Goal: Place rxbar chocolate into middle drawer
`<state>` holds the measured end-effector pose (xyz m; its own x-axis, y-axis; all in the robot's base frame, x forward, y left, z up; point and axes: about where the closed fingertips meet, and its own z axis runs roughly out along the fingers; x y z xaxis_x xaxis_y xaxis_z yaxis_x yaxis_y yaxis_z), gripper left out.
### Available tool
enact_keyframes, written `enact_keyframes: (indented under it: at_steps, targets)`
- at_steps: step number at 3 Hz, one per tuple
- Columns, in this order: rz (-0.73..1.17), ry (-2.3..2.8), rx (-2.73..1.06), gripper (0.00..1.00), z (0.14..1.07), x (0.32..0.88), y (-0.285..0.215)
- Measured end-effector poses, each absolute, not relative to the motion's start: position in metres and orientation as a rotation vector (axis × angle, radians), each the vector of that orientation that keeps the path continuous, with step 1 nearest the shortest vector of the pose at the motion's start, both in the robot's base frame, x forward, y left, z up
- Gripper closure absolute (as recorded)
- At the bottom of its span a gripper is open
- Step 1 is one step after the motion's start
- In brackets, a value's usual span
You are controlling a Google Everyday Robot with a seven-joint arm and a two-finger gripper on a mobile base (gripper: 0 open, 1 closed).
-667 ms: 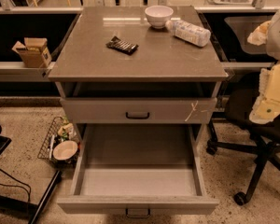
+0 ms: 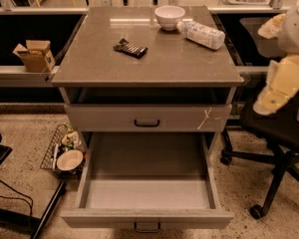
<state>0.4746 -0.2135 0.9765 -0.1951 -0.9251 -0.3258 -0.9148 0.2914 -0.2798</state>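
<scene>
The rxbar chocolate [image 2: 130, 48], a flat dark-wrapped bar, lies on the grey cabinet top [image 2: 154, 66], left of centre. The middle drawer [image 2: 147, 195] is pulled wide open below, pale grey inside with nothing in it, its small dark handle at the front. The closed drawer above it has a pale scratch mark [image 2: 205, 118] on its front. My gripper [image 2: 276, 91] and its cream-coloured arm hang at the right edge of the view, off the cabinet's right side, well away from the bar and holding nothing I can see.
A white bowl [image 2: 169, 17] and a white plastic bottle [image 2: 203, 34] on its side sit at the back of the top. A black office chair [image 2: 279, 133] stands right of the cabinet. A wire basket with a bowl [image 2: 67, 158] sits on the floor left. A cardboard box [image 2: 35, 56] rests on the left ledge.
</scene>
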Motion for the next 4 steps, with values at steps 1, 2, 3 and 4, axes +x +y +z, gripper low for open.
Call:
enact_keyframes:
  at_steps: [1,2,3,4]
  targets:
    - [0.132,1.998,-1.51,0.0,0.974,0.541,-0.198]
    - [0.292,1.891,-1.38,0.0,0.969,0.61,-0.173]
    - [0.387,1.847,-1.266,0.0,0.96,0.688,-0.141]
    - [0.413,1.879,-1.215,0.0,0.945,0.725,-0.12]
